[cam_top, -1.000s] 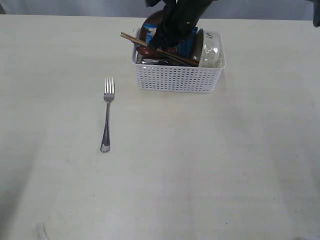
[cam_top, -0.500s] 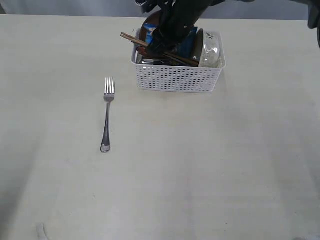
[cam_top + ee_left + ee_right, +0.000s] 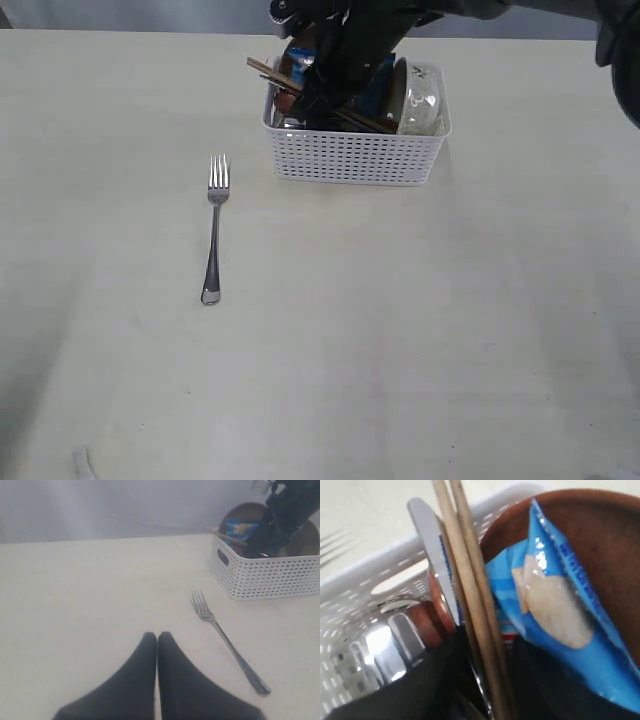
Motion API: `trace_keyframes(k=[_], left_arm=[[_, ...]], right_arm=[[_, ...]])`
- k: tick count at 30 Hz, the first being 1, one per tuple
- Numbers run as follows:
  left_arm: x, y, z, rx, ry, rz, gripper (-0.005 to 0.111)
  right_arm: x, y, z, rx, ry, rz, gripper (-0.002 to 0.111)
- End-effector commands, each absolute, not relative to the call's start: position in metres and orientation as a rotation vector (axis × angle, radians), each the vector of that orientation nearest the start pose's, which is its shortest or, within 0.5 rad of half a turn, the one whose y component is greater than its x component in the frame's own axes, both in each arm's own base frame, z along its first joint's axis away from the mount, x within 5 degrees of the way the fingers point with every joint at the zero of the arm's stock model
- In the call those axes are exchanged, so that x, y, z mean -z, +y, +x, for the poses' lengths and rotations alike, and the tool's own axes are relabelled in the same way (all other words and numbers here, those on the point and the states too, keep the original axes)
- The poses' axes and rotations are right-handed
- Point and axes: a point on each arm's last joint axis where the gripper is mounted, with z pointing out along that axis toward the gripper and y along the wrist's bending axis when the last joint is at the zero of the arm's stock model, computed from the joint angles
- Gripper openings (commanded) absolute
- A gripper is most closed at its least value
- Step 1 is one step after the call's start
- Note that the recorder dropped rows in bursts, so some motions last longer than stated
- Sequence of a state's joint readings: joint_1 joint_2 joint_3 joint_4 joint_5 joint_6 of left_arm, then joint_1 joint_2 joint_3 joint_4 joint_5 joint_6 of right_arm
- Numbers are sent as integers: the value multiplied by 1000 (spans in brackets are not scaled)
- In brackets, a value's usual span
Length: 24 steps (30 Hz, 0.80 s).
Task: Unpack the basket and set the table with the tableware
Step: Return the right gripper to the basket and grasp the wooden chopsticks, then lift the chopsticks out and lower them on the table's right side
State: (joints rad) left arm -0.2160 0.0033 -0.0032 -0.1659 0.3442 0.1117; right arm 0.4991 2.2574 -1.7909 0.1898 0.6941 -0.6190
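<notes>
Right arm [image 3: 352, 45] runs off the picture's top and sits square over the basket [image 3: 350, 160] by the tabletop's [image 3: 400, 350] far edge, so most of the load is out of sight. Chopsticks [image 3: 260, 70] show only their ends; the middle is behind the arm. Up close, the right gripper [image 3: 487, 680] is dark blur at the frame's edge. Does it pinch the chopsticks? Can't tell. Knife [image 3: 431, 545]: lower end hidden behind them. Packet [image 3: 560, 610] and plate [image 3: 600, 535] are cropped. Cup [image 3: 395, 640] is just smeared shine.
</notes>
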Motion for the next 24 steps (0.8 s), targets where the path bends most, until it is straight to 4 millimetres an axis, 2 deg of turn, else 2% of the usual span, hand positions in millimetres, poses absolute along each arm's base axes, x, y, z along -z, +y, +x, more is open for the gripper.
trace_keyframes(k=[1,4,6,9,12,24], left_arm=[[-183,-17,51,236,1817,203,0],[-183,-17,51,236,1817,203,0],[-183,-17,51,236,1817,203,0],[-183,-17,51,236,1817,203,0],[-183,-17,51,236,1817,203,0],[-183,-17,51,236,1817,203,0]], right_arm=[[-146,243,430,-153,2348,-1303,34],[-144,243,430,-153,2350,-1303,18],[-144,243,430,-152,2349,-1305,1],[-152,243,430,-151,2334,-1298,0],[-168,242,429,-149,2305,-1285,0],[-265,233,411,-148,2133,-1199,0]])
